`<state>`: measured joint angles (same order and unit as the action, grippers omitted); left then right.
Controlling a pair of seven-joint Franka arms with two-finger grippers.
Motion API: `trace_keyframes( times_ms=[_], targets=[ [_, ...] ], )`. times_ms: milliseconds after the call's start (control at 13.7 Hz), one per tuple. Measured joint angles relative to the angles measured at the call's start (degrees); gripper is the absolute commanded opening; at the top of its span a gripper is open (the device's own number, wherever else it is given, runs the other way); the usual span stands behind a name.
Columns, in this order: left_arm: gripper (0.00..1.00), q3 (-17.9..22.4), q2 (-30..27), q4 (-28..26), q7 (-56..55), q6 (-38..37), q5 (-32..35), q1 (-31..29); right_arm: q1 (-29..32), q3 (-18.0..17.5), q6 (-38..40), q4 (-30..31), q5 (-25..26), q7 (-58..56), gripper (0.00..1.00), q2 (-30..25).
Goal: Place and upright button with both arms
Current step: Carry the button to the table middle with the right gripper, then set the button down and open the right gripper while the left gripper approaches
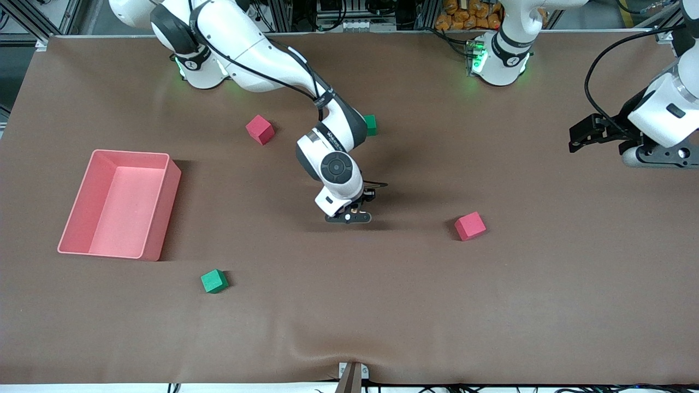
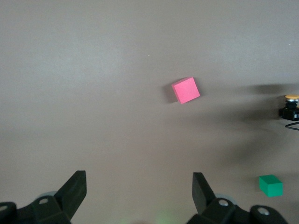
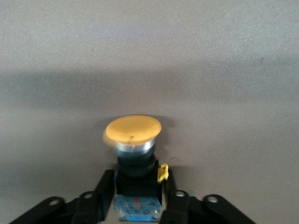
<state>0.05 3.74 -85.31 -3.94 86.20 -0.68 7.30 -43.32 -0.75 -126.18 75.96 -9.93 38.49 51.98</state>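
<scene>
My right gripper (image 1: 349,216) is low over the middle of the table, its arm reaching down from its base. In the right wrist view it (image 3: 138,176) is shut on the black body of the button (image 3: 134,140), whose round orange cap points away from the fingers. The left wrist view shows the button (image 2: 291,105) small at its edge, cap up, close above the mat. In the front view the gripper hides the button. My left gripper (image 1: 583,136) waits in the air over the left arm's end of the table; in its own view it (image 2: 138,177) is open and empty.
A pink bin (image 1: 164,218) stands at the right arm's end. A red cube (image 1: 470,226) lies beside the right gripper toward the left arm's end, another red cube (image 1: 260,129) and a green cube (image 1: 371,124) lie farther from the camera, and a green cube (image 1: 214,281) nearer.
</scene>
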Motion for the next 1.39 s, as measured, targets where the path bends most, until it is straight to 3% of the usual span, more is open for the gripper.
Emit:
trace_keyframes(
  times_ms=[512, 951, 1390],
  targets=[
    [1.0, -0.01, 0.0, 0.02, -0.04, 0.0, 0.0, 0.1, -0.03, 0.37, 0.75, -1.97, 0.86, 0.06, 1.0, -0.84],
    [1.0, -0.75, 1.84, 0.01, -1.85, 0.29, 0.0, 3.3, 0.55, 4.47, 13.54, -3.07, 1.04, -2.2, 1.0, -7.39],
    [1.0, -1.13, 9.05, 1.1, -7.38, 5.46, -0.02, 9.62, 6.36, 5.3, 22.63, -2.28, 1.07, -12.99, 1.0, -13.79]
  ],
)
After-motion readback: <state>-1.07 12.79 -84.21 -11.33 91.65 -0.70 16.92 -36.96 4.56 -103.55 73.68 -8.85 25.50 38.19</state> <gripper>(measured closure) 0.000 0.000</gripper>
